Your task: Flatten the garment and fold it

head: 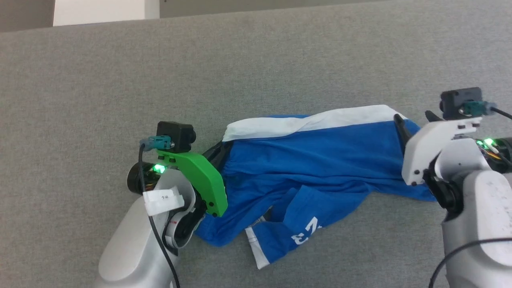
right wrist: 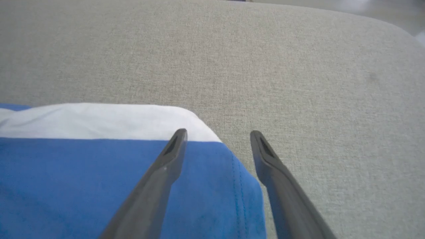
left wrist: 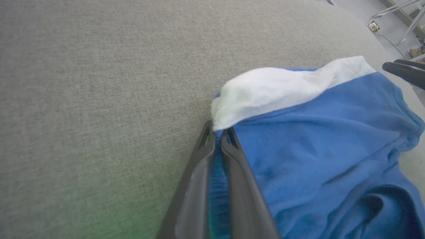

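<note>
Grey woven fabric covered the flat tabletop in the head view. The bright blue thin-fabric athletic shorts lay crumpled across its middle, with a broad white side stripe along the far edge and a white printed number on the leg nearest the robot. The left gripper, under its green mount, met the shorts' left end, and the right gripper stood at their right end.

In the left wrist view, the two long dark fingers were clamped together on a blue fold just below the stripe's end. The other arm's dark fingertip showed beyond the far corner.

In the right wrist view, the fingers stood wide apart and held nothing, one over the blue corner and the other over bare grey fabric.
</note>
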`<state>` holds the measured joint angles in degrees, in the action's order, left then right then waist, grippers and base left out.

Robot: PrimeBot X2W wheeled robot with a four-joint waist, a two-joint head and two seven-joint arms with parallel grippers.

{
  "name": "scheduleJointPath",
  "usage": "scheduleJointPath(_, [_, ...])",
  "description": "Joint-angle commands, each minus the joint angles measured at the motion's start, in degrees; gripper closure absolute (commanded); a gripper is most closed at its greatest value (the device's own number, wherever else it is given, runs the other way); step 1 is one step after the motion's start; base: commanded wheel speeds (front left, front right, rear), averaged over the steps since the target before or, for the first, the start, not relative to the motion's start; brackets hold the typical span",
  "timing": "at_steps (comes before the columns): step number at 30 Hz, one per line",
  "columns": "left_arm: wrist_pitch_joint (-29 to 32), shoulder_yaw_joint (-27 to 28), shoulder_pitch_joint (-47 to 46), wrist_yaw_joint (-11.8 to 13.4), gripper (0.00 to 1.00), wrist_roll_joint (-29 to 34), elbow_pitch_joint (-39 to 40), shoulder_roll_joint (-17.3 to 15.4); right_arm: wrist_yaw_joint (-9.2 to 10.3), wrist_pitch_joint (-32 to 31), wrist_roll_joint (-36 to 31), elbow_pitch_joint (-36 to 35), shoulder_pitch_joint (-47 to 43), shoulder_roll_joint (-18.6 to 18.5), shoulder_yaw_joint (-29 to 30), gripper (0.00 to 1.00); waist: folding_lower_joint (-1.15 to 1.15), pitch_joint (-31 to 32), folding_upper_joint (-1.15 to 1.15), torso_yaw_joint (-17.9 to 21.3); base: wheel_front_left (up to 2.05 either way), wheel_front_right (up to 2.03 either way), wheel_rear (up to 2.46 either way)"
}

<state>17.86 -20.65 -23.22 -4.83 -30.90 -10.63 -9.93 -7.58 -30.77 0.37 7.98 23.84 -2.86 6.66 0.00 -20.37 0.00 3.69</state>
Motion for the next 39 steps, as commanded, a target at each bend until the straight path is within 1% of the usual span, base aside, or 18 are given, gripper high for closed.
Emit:
scheduleJointPath(1, [0.36,-0.03,0.79,0.37,1.0,-0.48,0.91,-0.42,0.09,-0.34,-0.98,1.75,1.67,-0.02,-0.11,0.0,0.0,-1.07,0.0,-0.73,0.0,0.0,0.0])
scheduleJointPath(2, [0.49,-0.11,0.87,0.44,1.0,-0.47,1.32,-0.47,0.09,-0.68,-1.6,2.99,2.24,-0.02,0.01,0.0,0.0,-1.25,0.0,-0.8,0.0,0.0,0.0])
scheduleJointPath(3, [0.95,-0.46,0.99,0.55,1.0,-0.43,2.26,-0.62,0.09,-1.2,-3.38,6.4,4.08,-0.02,0.28,0.0,0.0,-1.89,0.0,-1.0,0.0,0.0,0.0])
scheduleJointPath(7, [1.07,-0.73,1.13,0.58,1.0,-0.58,2.83,-0.67,0.09,-2.92,-3.72,9.75,5.3,-0.02,0.01,0.0,0.0,-2.23,0.0,-1.11,0.0,0.0,0.0])
scheduleJointPath(9, [0.98,-0.78,1.29,0.59,1.0,-0.73,2.93,-0.67,0.09,-4.1,-2.97,10.85,5.58,-0.02,-0.45,0.92,0.0,-2.15,0.0,-1.09,0.0,0.0,0.0])
scheduleJointPath(10, [0.84,-0.78,1.38,0.56,1.0,-0.87,2.96,-0.61,0.09,-4.18,-2.61,10.98,5.72,-0.02,-0.7,1.0,0.0,-2.05,0.0,-1.07,0.0,0.0,0.0])
scheduleJointPath(12, [0.45,-0.77,1.62,0.51,1.0,-1.13,2.88,-0.49,0.09,-4.8,-1.56,11.19,5.74,-0.02,-1.47,1.0,0.0,-1.53,0.0,-1.01,0.0,0.0,0.0])
scheduleJointPath(17, [-1.62,-0.01,1.41,0.22,1.0,-2.52,2.94,0.39,0.09,-2.96,1.79,8.87,6.72,-0.1,-2.29,1.0,0.0,0.64,0.0,-1.12,0.0,0.0,0.0])
scheduleJointPath(20, [-3.14,1.35,-0.05,-0.03,1.0,-3.77,3.46,0.75,0.09,-2.29,5.05,6.64,8.25,-0.33,-2.66,1.0,0.0,2.38,0.0,-1.5,0.0,0.0,0.0])
scheduleJointPath(23, [-3.83,3.19,-2.94,-0.31,1.0,-5.06,3.96,0.37,0.09,-2.69,9.27,5.14,10.94,-0.65,-2.92,1.0,0.0,4.04,0.0,-2.0,0.0,0.0,0.0])
scheduleJointPath(26, [-3.78,5.67,-8.2,-0.49,1.0,-5.52,3.59,-1.49,0.09,-4.31,13.67,4.1,15.43,-0.82,-3.94,1.0,0.0,5.31,0.0,-2.51,0.0,0.0,0.0])
scheduleJointPath(29, [-2.85,7.42,-14.56,-0.68,1.0,-5.04,1.69,-4.05,0.09,-5.72,16.35,4.39,21.16,-0.75,-4.39,1.0,0.0,4.92,0.0,-2.75,0.0,0.0,0.0])
scheduleJointPath(30, [-2.45,7.78,-17.37,-0.75,1.0,-4.36,0.56,-5.22,0.09,-5.62,16.03,4.71,23.86,-1.05,-4.93,1.0,0.0,4.37,0.0,-2.91,0.0,0.0,0.0])
scheduleJointPath(32, [-2.24,8.46,-22.57,-0.85,1.0,-3.59,-1.78,-6.52,0.09,-5.02,14.85,6.05,28.81,-1.68,-6.15,1.0,0.0,3.32,0.0,-3.17,0.0,0.0,0.0])
scheduleJointPath(36, [-2.59,8.96,-33.22,-0.9,1.0,-1.09,-7.46,-8.82,0.09,-2.39,12.71,9.92,38.85,-0.89,-5.36,1.0,0.0,0.44,0.0,-3.42,0.0,0.0,0.0])
scheduleJointPath(39, [-4.36,9.01,-40.56,-0.91,1.0,0.53,-11.44,-9.23,0.09,1.37,10.27,13.44,46.39,-0.4,-4.22,1.0,0.0,-1.86,0.0,-3.81,0.0,0.0,0.0])
